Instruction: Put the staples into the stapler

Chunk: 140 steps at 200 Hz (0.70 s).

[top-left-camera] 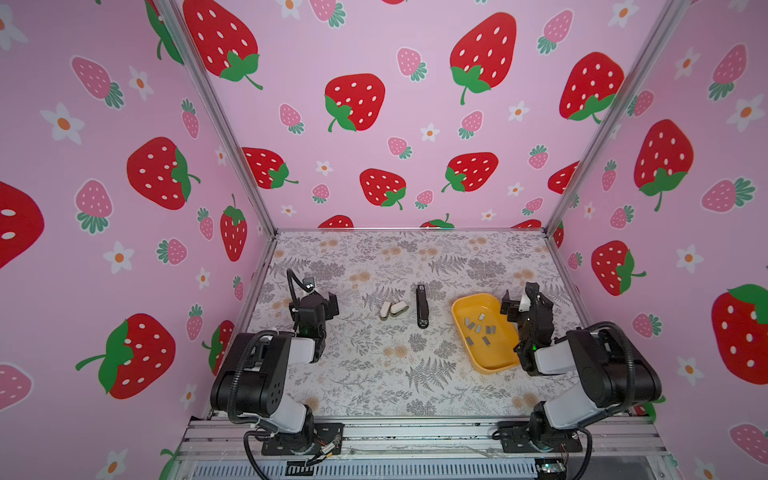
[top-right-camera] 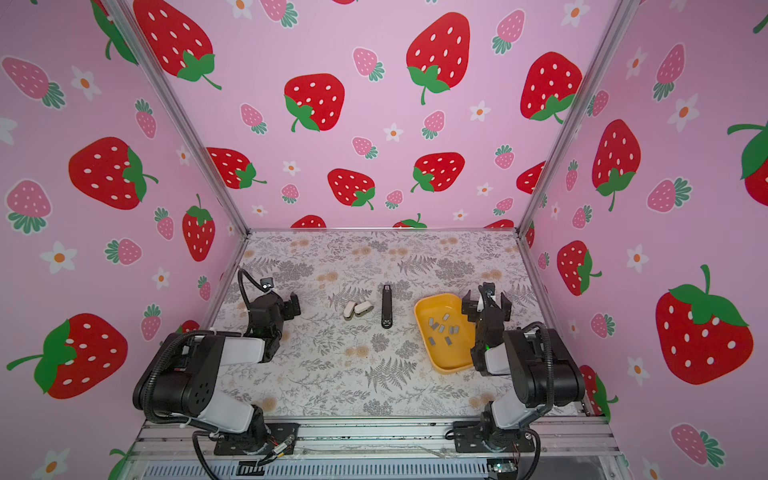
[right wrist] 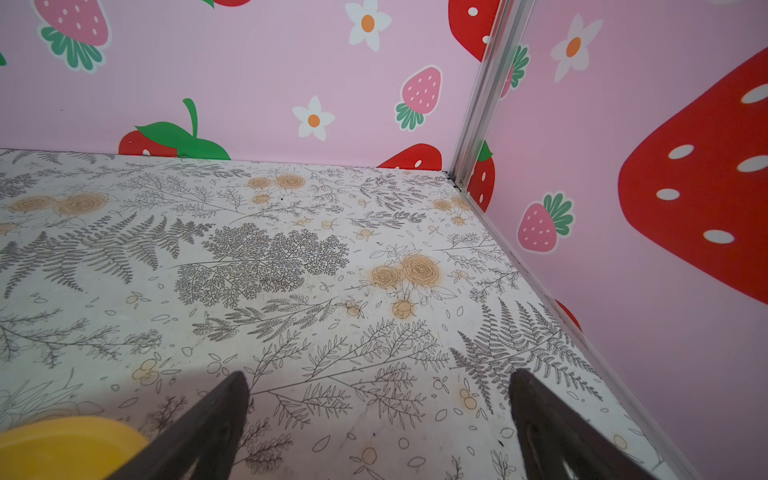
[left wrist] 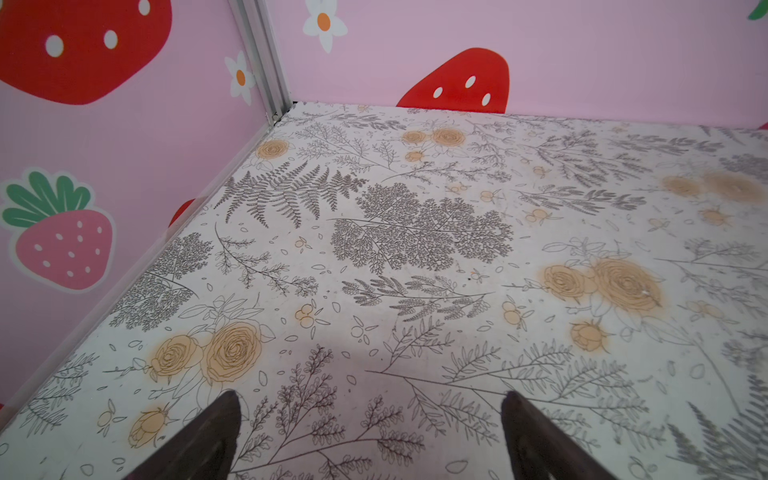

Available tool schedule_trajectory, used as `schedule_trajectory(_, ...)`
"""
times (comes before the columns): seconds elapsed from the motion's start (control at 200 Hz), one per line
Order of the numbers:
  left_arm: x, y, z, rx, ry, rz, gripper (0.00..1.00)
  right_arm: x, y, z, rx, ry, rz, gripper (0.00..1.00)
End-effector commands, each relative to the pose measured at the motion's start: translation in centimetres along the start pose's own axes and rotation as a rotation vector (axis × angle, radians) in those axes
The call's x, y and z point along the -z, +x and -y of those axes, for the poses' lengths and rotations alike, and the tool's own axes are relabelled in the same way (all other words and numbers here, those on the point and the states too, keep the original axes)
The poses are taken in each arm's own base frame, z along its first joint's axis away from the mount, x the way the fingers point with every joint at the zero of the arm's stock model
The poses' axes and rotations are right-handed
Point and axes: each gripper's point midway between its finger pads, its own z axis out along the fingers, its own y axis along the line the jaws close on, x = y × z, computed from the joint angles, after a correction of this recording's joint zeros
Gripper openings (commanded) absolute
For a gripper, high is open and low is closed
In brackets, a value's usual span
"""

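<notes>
Several short grey staples (top-left-camera: 478, 328) (top-right-camera: 441, 328) lie loose in a yellow tray (top-left-camera: 498, 355) (top-right-camera: 455, 357) right of centre. Two small whitish staplers (top-left-camera: 392, 309) (top-right-camera: 357, 309) lie side by side mid-table, with a long black stapler-like bar (top-left-camera: 422, 306) (top-right-camera: 387, 306) just right of them. My left gripper (top-left-camera: 312, 301) (top-right-camera: 274, 303) (left wrist: 370, 399) hovers open and empty near the left wall, well left of the staplers. My right gripper (top-left-camera: 524, 299) (top-right-camera: 486, 300) (right wrist: 380, 376) is open and empty by the tray's far right corner; a tray edge (right wrist: 62, 440) shows in its wrist view.
The floral tabletop (top-left-camera: 374, 374) is boxed in by pink strawberry walls with metal corner posts (top-left-camera: 257, 199) at the back. Both arm bases stand on the front rail (top-left-camera: 415, 436). Both wrist views look over bare floral surface toward the back corners.
</notes>
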Motion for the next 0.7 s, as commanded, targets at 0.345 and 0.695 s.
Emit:
schedule_trajectory(0.345,3.4,-5.1,1.1,-0.041,0.073,0.055,0.99,0.4,-5.2,0.3,0.048,0.086,-0.011,0.99)
schedule_trajectory(0.695,6.1,-10.2,3.7,0.111,0.227,-0.207,0.99,1.2,-10.1,-4.2,-0.229,-0.195,-0.144,0.99)
